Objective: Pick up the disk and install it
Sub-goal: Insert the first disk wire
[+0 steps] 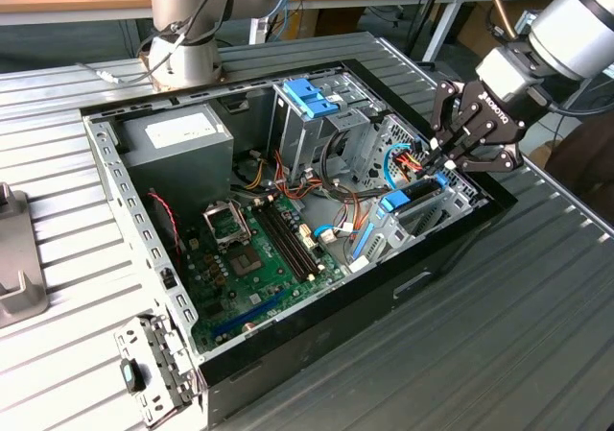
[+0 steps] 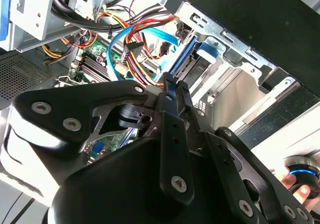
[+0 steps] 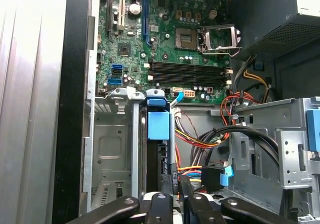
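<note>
Grey slatted metal table (image 1: 537,335) is filling the exterior view, with wooden benches running along the top edge. An open computer case (image 1: 288,340) is lying on its side at the frame's centre.

The claw (image 1: 444,155) is hanging at right centre of the exterior view, over the case's right end, its black linkage pointing down-left. Its fingertips (image 3: 172,186) are sitting close together in the first wrist view, low at centre, right at the near end of the disk (image 3: 159,149); whether they are clamping it or just touching it, cannot tell. In the second wrist view the fingertip (image 2: 172,87) is pointing toward the blue carrier (image 2: 200,54).

The disk is standing on edge in a metal bay (image 1: 422,215) at the case's right end, its light-blue tab (image 1: 398,201) showing in the exterior view just below-left of the claw.

Red, orange and blue cables (image 3: 205,139) are bunching just beside the bay. A green motherboard (image 1: 249,258) is lying at the case's centre. A tall metal drive cage (image 1: 312,129) with a blue handle (image 1: 309,95) is standing at upper centre. A grey power supply (image 1: 177,143) is sitting upper left. The robot's base (image 1: 187,28) is standing behind the case at the top.
</note>
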Controlling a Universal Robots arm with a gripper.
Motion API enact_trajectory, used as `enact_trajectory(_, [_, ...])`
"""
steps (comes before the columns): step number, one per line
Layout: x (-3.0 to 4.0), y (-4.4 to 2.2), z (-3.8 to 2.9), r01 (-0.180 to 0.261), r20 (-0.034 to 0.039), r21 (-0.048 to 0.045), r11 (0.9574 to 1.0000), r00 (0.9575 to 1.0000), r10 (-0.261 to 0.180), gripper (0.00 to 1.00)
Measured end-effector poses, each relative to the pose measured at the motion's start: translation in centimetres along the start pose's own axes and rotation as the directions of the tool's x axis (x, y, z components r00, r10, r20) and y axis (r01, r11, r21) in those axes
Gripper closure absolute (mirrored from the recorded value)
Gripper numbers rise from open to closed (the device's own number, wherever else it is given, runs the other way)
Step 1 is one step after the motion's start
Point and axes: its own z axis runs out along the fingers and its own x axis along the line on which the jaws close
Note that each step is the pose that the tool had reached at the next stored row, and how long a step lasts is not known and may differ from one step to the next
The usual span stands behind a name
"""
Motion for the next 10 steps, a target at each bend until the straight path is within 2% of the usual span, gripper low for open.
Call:
enact_trajectory(7, [0.02,0.0,-0.01,0.0,0.0,0.0,1.0,1.0,0.0,0.82])
enact_trajectory(10, [0.28,0.01,0.0,0.0,-0.0012,0.0,1.0,1.0,0.0,0.82])
